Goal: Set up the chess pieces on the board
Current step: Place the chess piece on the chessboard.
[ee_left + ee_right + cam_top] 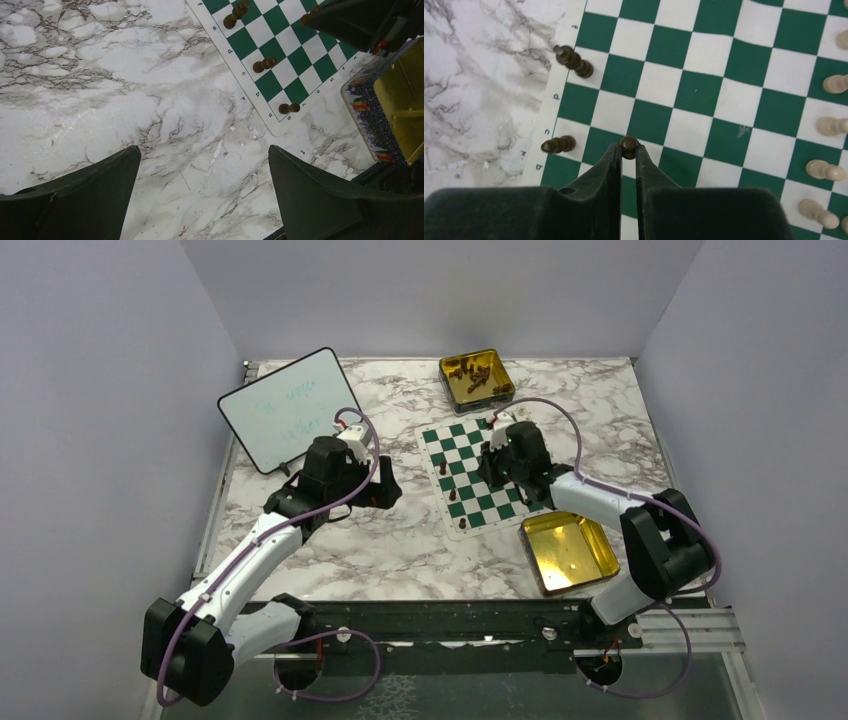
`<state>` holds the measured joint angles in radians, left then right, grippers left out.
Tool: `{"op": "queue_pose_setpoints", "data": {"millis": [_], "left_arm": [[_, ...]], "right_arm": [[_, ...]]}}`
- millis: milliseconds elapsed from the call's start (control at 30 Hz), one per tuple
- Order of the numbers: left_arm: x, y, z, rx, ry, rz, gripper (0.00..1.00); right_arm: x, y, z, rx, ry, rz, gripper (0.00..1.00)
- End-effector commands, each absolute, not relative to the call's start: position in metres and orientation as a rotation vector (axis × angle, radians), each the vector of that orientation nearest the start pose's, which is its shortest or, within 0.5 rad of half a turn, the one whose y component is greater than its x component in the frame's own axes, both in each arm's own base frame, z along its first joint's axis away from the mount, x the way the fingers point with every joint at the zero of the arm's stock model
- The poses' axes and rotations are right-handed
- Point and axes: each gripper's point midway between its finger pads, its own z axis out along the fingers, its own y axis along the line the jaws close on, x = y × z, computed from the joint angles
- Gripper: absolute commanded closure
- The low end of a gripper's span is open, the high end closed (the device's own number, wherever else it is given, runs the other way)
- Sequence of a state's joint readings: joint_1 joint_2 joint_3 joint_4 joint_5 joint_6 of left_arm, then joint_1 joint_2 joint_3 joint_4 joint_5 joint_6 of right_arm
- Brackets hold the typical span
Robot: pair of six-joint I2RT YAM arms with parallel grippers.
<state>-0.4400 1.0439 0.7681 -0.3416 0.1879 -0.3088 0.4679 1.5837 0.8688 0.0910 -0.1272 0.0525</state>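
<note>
Lab robot cell: plain white walls (90,390) enclosing marble-print table (400,560).

A dark brown pawn (629,144) is pinched in the right pincer (627,151), above the green-and-white board (699,95). Three dark pieces (558,144) stand to its left, and cream pawns (824,170) far to its right.

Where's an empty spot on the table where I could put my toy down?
Biggest bare patch: the marble table between the left hand and the board. More bare marble lies between the whiteboard and the far tin of brown pieces. Crowded: the right hand pinching a brown pawn over the board, and the cream pieces along its edge.
</note>
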Motion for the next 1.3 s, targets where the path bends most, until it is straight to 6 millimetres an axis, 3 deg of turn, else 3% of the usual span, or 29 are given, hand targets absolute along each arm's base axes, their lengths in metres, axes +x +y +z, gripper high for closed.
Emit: {"op": "queue_pose_setpoints", "data": {"millis": [0,433,733,1267], "left_arm": [[0.272,-0.175,0.17,0.258,2.206,-0.605,0.01],[0.272,-0.175,0.17,0.257,2.205,-0.606,0.01],[0.271,-0.177,0.168,0.263,2.216,-0.62,0.01],[0.272,-0.179,0.167,0.263,2.219,-0.625,0.01]], "right_arm": [[0.362,0.22,0.104,-0.476,2.053,0.441,0.85],[0.317,0.227,0.09,-0.504,2.024,0.372,0.84],[0.289,0.216,0.07,-0.473,2.052,0.349,0.84],[0.274,0.227,0.058,-0.526,2.024,0.379,0.84]]}}
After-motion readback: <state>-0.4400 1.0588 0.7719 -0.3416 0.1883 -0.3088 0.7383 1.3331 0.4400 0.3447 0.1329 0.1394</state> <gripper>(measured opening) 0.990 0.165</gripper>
